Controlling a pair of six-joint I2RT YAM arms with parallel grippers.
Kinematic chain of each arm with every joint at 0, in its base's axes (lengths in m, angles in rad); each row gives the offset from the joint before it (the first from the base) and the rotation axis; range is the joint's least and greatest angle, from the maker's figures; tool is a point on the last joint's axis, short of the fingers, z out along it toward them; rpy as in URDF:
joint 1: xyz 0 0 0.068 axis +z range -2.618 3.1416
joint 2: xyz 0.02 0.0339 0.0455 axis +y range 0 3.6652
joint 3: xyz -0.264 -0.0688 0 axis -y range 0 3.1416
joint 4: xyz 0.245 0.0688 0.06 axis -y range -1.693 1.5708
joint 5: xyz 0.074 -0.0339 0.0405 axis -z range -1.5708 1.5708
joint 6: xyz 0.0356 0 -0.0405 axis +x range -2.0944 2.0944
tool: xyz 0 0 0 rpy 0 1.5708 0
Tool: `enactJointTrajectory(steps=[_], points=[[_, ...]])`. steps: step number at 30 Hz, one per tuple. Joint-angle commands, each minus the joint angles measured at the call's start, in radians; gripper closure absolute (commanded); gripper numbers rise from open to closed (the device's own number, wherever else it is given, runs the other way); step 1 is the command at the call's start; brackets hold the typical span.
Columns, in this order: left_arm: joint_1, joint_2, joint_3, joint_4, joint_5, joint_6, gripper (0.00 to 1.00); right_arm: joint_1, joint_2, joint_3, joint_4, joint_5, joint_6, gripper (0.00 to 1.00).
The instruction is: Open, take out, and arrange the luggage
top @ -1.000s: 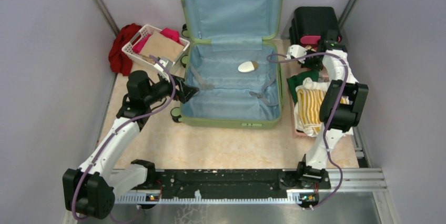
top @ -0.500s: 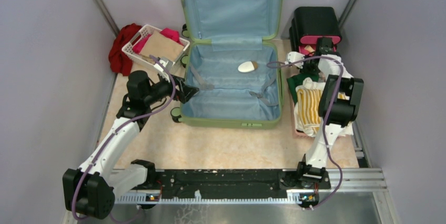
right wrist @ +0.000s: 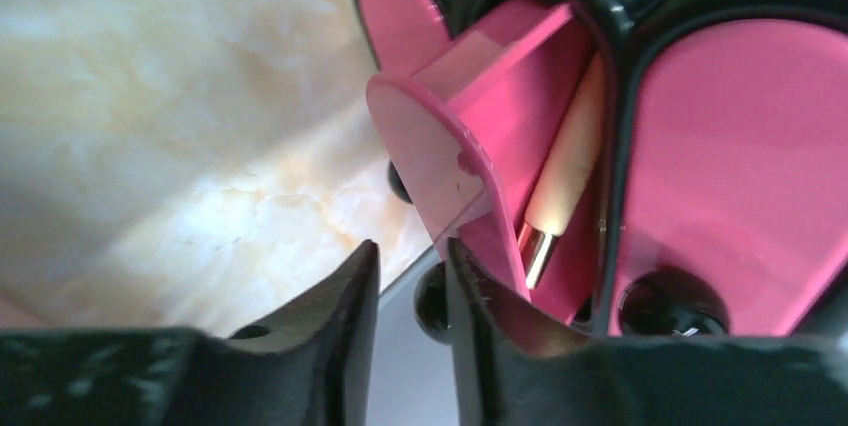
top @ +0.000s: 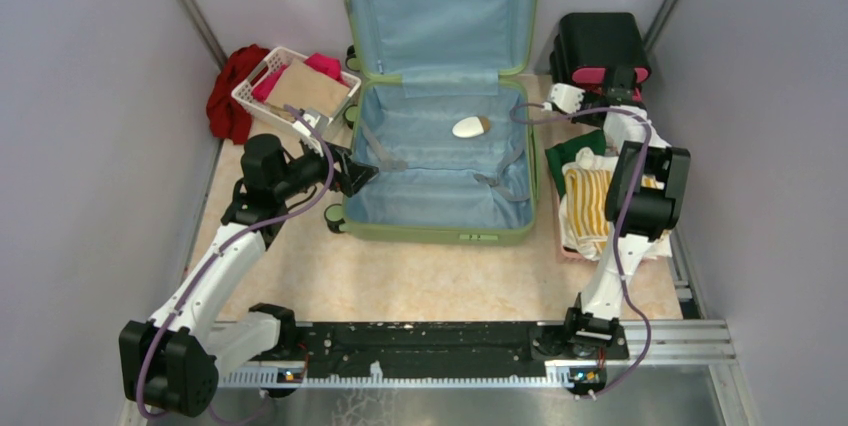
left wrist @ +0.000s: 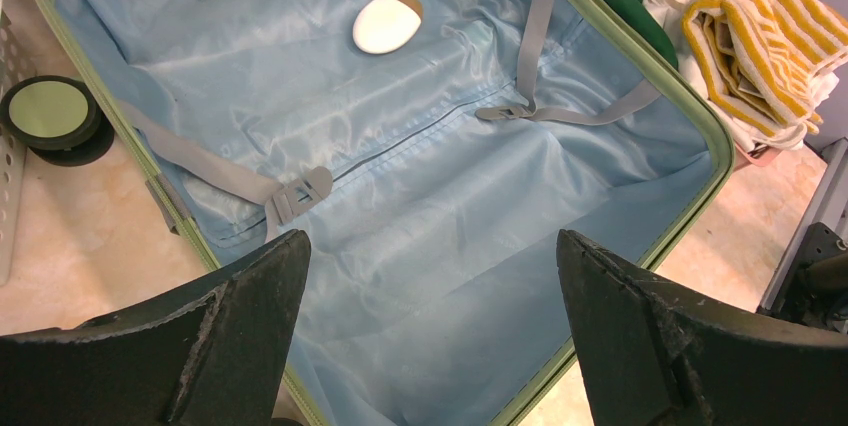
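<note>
The luggage lies open mid-table, its lid standing against the back wall and its blue lining and loose straps showing. A white oval object rests inside near the hinge. My left gripper hovers wide open over the case's left rim, holding nothing. My right gripper is at the black-and-pink drawer box. Its jaws are narrowly parted just below the front edge of a pulled-out pink drawer, with nothing between them. A pale stick with a gold end lies in that drawer.
A white basket with pink and tan cloths stands at the back left, and a red cloth lies beside it. Right of the case lies a pile with a yellow-striped towel and a green cloth. Grey walls close both sides.
My right gripper has moved slightly back at the drawer box, and its jaws have parted a little. The left arm has not moved.
</note>
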Motion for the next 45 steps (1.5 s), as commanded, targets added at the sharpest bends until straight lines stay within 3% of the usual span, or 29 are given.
enactJointTrajectory(steps=[1, 7, 15, 23, 28, 34, 40, 45], points=[[0.009, -0.003, 0.013, 0.015, 0.012, 0.009, 0.01, -0.005, 0.0, 0.058, 0.164, 0.021, 0.056, 0.65], [0.009, -0.006, 0.013, 0.014, 0.009, 0.011, 0.01, -0.003, 0.049, 0.129, 0.199, 0.033, 0.161, 0.5], [0.009, -0.006, 0.013, 0.014, 0.01, 0.012, 0.01, -0.003, 0.059, 0.141, 0.242, 0.027, 0.304, 0.47], [0.009, -0.01, 0.013, 0.015, 0.011, 0.01, 0.01, -0.013, -0.079, -0.013, 0.394, -0.036, 0.497, 0.5], [0.009, -0.015, 0.013, 0.018, 0.019, 0.005, 0.01, -0.045, -0.141, -0.021, 0.342, -0.106, 0.67, 0.57], [0.009, -0.022, 0.013, 0.02, 0.021, 0.004, 0.01, -0.114, -0.148, 0.033, 0.209, -0.23, 0.863, 0.74], [0.009, -0.028, 0.013, 0.024, 0.028, 0.001, 0.01, -0.162, -0.115, 0.055, 0.153, -0.238, 1.002, 0.91], [0.009, -0.028, 0.013, 0.024, 0.031, -0.001, 0.01, -0.171, -0.04, 0.102, 0.109, -0.216, 1.054, 0.96]])
